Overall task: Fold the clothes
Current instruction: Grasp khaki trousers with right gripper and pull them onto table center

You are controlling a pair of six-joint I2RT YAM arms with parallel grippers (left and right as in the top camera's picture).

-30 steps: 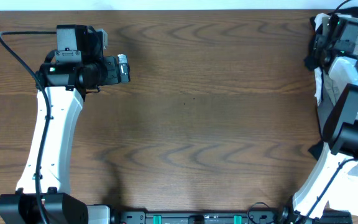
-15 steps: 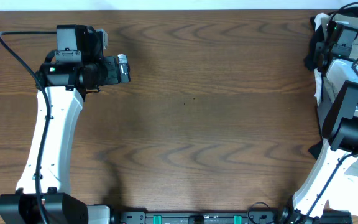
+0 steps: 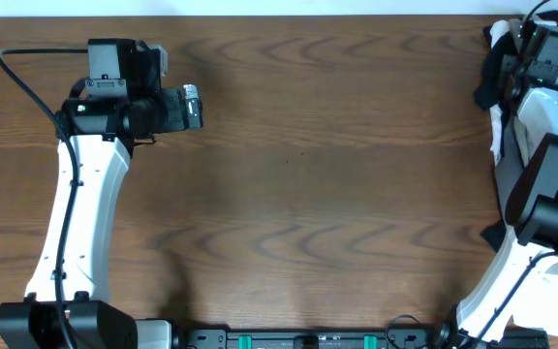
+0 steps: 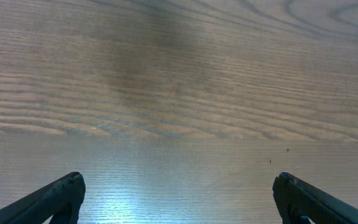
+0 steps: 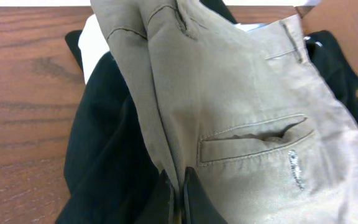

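The clothes lie heaped at the table's right edge (image 3: pixel 498 131). On top of the heap are light khaki-olive shorts (image 5: pixel 241 93) with a welt pocket. Under them lie a black garment (image 5: pixel 104 162) and a white one (image 5: pixel 95 40). My right gripper (image 5: pixel 179 193) is shut on a raised fold of the shorts, which is pinched between its fingers. In the overhead view that gripper (image 3: pixel 529 44) sits over the heap at the far right corner. My left gripper (image 4: pixel 179 180) stands wide open over bare wood at the far left (image 3: pixel 194 107), holding nothing.
The wooden table (image 3: pixel 308 174) stretches between the two arms. The heap lies on the table's right side, and black cloth (image 3: pixel 487 87) spills onto the wood. The right arm's white links (image 3: pixel 541 194) stand over the heap.
My right gripper has closed from open onto a fold of the shorts, and its wrist shifted slightly toward the back right. The left arm has not moved.
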